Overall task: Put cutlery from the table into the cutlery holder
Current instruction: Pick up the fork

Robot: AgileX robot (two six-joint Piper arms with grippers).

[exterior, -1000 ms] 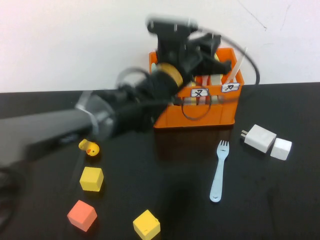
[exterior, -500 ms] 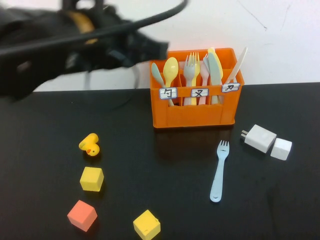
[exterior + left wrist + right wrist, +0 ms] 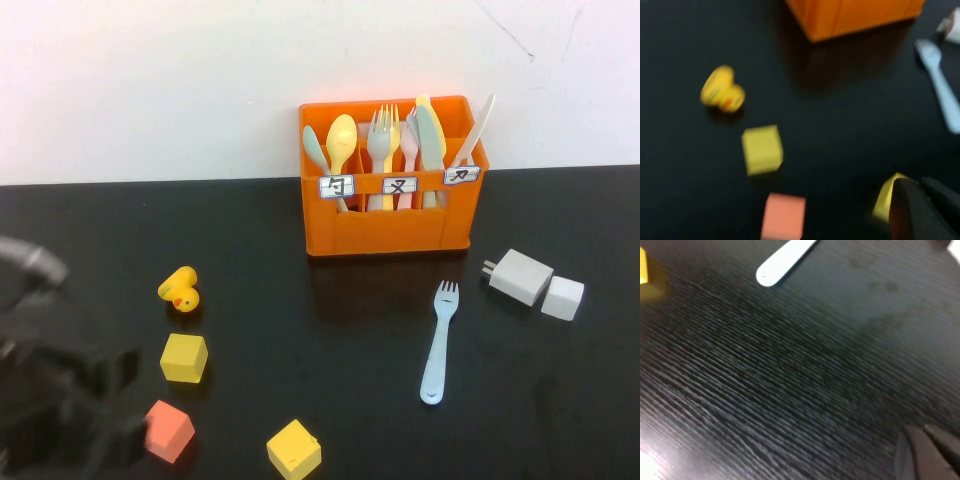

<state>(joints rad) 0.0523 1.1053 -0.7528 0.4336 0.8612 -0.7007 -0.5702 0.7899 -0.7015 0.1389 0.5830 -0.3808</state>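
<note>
**One fork flat on the desk, knife already in the holder**

Lying flat on the black desk (image 3: 300, 330), just in front of the orange cutlery holder (image 3: 388, 228) and clear of it: light blue fork (image 3: 437, 343), tines toward the holder. Standing upright inside the holder, toward its right side among the other cutlery: mint-green knife (image 3: 428, 135). Exact compartment, cannot tell. Down at the desk's near left corner, blurred, above the scattered cubes: left pincer (image 3: 920, 187), holding nothing visible; closed. Hanging low over bare desk, near the fork's handle end: right pincer (image 3: 922, 432); closed. Off to the fork's right: white charger (image 3: 520, 276).
</note>
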